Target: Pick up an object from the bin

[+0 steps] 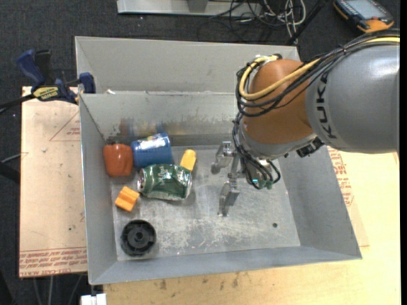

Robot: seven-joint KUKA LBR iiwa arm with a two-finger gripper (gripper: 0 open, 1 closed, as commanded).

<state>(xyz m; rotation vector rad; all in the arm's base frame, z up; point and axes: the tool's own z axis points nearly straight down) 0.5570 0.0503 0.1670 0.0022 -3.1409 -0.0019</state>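
My gripper [223, 182] hangs over the middle of the bin floor, open, with nothing between its fingers. One finger [220, 159] points toward the back, the other [226, 201] toward the front. Just left of it lies a crushed green can [165, 182] on its side. A small yellow piece [187, 160] rests at the can's upper right corner, the loose thing nearest the back finger. The gripper touches neither.
Further left, a blue cylinder [151, 150] and a red-orange rounded object [117, 159] sit by the back-left wall. An orange block [126, 199] and a black round wheel [138, 237] lie toward the front left. The arm's orange cover and cables hang over the right half.
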